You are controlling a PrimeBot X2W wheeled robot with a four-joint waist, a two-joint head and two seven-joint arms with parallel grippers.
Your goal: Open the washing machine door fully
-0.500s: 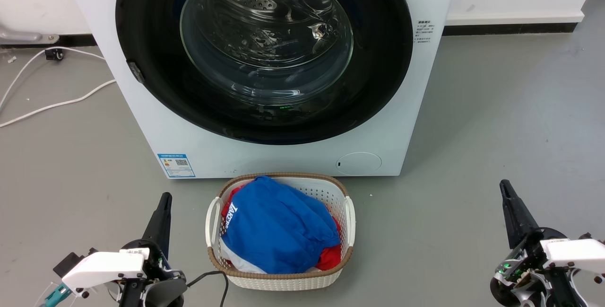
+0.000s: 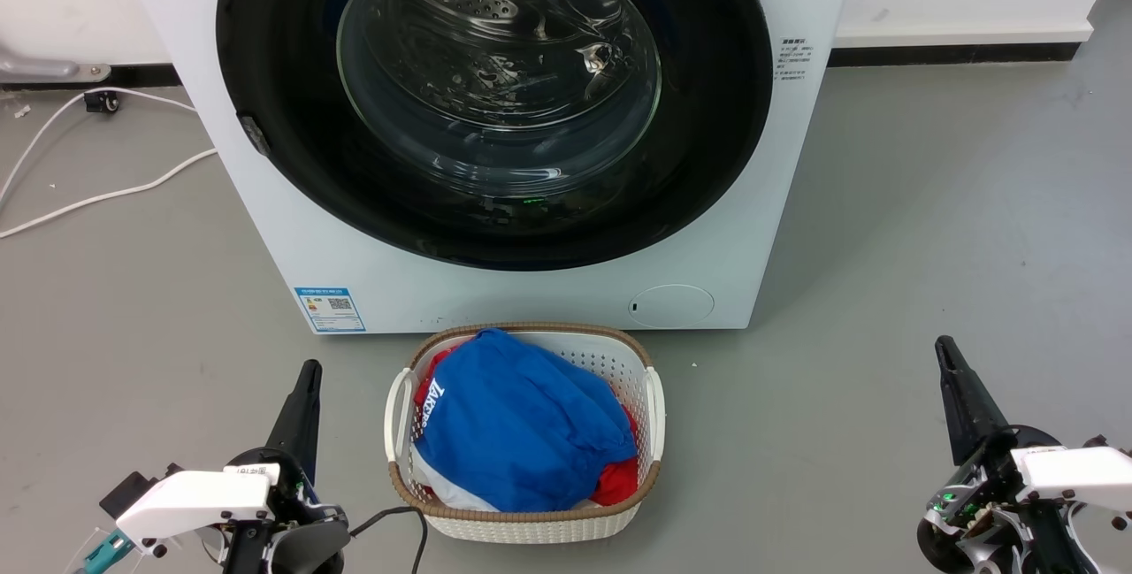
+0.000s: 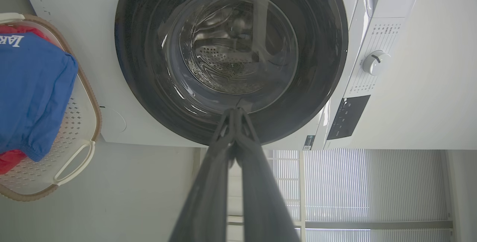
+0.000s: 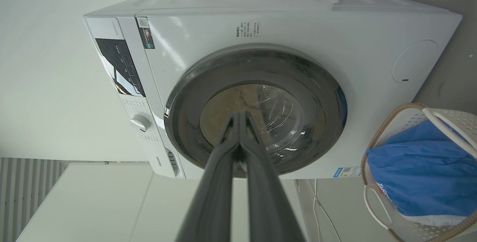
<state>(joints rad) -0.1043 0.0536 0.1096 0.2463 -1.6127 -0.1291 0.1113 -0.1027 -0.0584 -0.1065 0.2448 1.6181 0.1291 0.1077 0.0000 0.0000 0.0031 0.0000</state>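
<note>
Black washing machine door (image 2: pixel 495 88) still closed; left claw (image 2: pixel 309 372), right claw (image 2: pixel 946 351) unmoved, pressed together.

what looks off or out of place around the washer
Nothing much stands out. The washing machine door sits shut, the laundry basket stands upright with clothes inside; only a white cable trails loose on the floor.

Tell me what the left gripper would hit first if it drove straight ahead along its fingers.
Probably the washing machine door: in the left wrist view the shut left gripper points at the rim of its glass window, with nothing seen in between. Depth is unclear.
</note>
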